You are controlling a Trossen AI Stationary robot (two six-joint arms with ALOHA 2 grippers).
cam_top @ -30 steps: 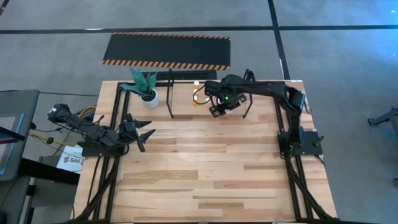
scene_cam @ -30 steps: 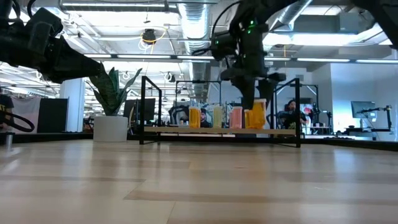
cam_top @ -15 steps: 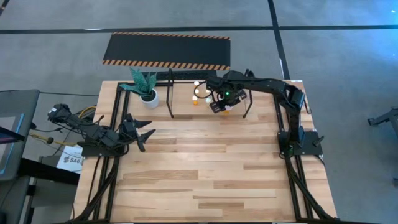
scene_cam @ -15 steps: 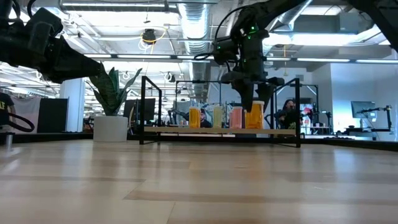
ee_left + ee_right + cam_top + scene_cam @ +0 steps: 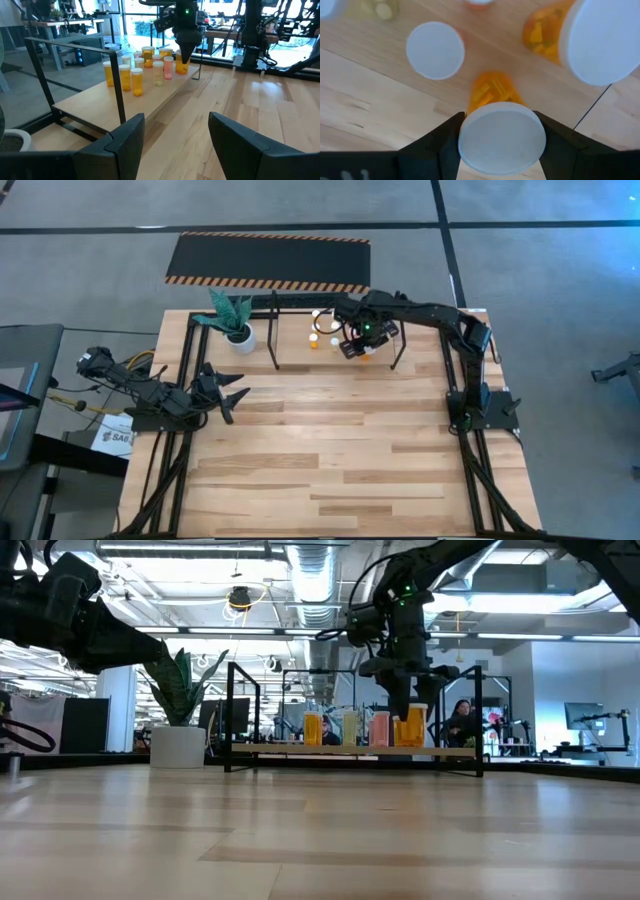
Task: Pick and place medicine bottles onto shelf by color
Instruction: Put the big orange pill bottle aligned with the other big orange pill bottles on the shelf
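While the left gripper (image 5: 232, 393) waits with its fingers spread at the table's left edge, the right gripper (image 5: 358, 348) hangs over the right part of the low black thin-tube metal shelf (image 5: 232, 710) at the far side, its fingers pinching a small orange medicine bottle with a white cap (image 5: 499, 131).

Compared with a second ago, the right arm has pulled in a little toward the far side and come down; in the low view the held bottle (image 5: 411, 726) now sits level with the row of orange and pink white-capped bottles (image 5: 345, 728) already on the light wooden shelf board (image 5: 150, 102), at the right end of that row. The grip has not changed. That suggests the placing is almost done, with release the likely next step. Whether the bottle's base actually touches the board cannot be told.

Neighbouring bottles stand close beside the held one, so spreading the fingers could nudge them. The left arm has not moved.
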